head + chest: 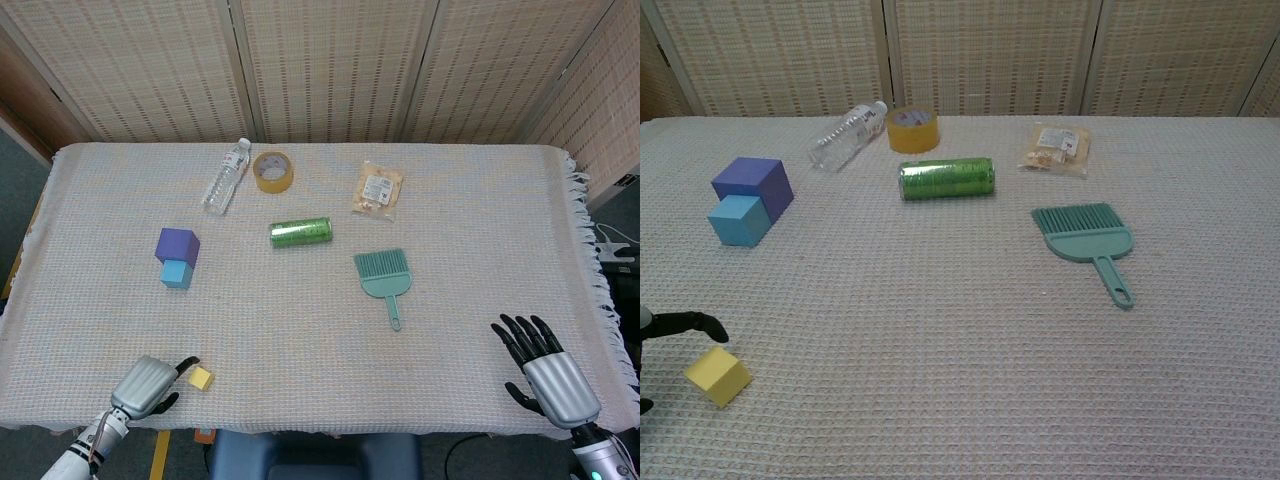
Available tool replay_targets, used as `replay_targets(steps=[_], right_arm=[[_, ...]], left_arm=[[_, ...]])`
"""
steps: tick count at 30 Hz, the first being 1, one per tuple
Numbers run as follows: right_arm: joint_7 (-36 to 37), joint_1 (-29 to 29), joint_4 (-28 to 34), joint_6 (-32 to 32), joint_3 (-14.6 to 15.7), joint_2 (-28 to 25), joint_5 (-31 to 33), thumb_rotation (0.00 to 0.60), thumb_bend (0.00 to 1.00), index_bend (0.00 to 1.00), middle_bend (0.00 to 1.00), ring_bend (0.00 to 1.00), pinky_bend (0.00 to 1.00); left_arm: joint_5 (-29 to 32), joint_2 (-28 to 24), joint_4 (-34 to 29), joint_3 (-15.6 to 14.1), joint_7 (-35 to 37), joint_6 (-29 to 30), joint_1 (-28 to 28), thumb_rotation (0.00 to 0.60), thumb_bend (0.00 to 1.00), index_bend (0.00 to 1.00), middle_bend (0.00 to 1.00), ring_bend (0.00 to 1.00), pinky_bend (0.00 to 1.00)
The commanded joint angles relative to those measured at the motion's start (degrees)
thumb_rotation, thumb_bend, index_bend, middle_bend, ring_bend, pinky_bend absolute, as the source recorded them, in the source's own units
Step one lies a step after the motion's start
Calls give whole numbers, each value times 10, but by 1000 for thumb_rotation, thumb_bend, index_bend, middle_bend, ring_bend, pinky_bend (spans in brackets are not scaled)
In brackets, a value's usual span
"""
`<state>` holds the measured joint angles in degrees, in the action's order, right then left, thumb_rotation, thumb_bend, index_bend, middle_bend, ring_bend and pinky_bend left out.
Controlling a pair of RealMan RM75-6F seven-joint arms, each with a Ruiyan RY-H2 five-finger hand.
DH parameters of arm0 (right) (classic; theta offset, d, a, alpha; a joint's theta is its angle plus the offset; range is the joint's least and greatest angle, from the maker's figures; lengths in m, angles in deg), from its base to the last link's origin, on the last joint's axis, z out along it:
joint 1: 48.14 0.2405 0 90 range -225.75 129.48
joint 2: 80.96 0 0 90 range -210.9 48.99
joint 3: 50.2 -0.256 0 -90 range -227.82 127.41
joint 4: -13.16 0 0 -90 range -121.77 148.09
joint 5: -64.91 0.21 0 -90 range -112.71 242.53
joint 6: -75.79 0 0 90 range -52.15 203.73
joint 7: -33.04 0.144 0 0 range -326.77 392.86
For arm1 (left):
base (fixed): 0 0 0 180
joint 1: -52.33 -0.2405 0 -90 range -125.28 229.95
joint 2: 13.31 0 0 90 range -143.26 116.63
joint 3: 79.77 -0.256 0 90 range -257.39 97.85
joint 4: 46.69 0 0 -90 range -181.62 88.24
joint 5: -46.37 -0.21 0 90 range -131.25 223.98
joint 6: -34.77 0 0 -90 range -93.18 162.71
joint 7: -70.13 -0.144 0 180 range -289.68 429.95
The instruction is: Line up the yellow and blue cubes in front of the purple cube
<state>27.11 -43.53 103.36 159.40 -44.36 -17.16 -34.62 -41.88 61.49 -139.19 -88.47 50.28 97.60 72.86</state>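
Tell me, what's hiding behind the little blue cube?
The purple cube sits right behind the blue cube, touching it. The blue cube covers part of its front, so the low near side cannot be seen.

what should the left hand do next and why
Probably ease the left hand slightly right and close its fingers around the yellow cube. The fingers sit right beside the cube but hold nothing yet, while the blue cube already sits in front of the purple cube.
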Motion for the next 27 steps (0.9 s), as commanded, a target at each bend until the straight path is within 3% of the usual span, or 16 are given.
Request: replay_targets(steps=[1,20,27], right_arm=[[1,0,0,0,0,0,0,600,26,0,0,0,0],[-4,0,5,-9,-2,-3,8,600,26,0,0,0,0],[-4,0,5,-10,-3,-4,9,600,26,0,0,0,0]], left_arm=[[3,9,6,5,-7,-2,0,600,377,229,1000,1000,1000],[-7,38,21,12,-12,0,1,600,376,294,1000,1000,1000],[-7,53,37,19,-13,6,0,600,374,384,1000,1000,1000]])
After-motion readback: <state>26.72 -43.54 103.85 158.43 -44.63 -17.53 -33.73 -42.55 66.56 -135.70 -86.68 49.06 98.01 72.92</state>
